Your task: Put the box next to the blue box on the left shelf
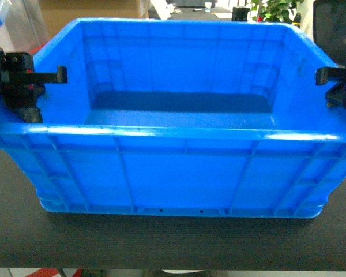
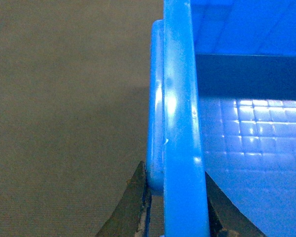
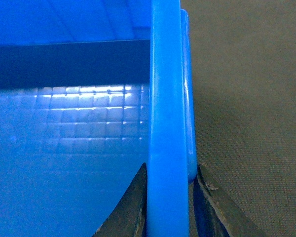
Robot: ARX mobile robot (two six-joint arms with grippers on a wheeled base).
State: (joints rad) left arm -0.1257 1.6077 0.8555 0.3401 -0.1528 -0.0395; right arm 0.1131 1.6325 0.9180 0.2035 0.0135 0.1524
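Straddling the crate's short end rims, both pincers are seen with one finger inside the wall and one outside. The left pincer (image 2: 172,207) is closed narrow on the left rim of the box (image 1: 179,173); the rim is pinched between dark fingers (image 2: 133,207) in the left wrist view. The right pincer (image 3: 170,207) is closed likewise on the right rim, both fingers pressed to the plastic.

Box position: resting flat on a dark counter (image 1: 161,245), directly ahead of the robot, open side up, nothing seen inside. Its long axis is laid across the head view, left to right, so each arm is matched to its own end and neither is nearer than the other. In the head view the left pincer (image 1: 43,78) and right pincer (image 1: 334,78) are noted level with each other at opposite rims.

The left shelf and the other blue box are not in view; their direction cannot be told. A level two-arm lift is judged to be the next step, since uneven pull would tip the box.
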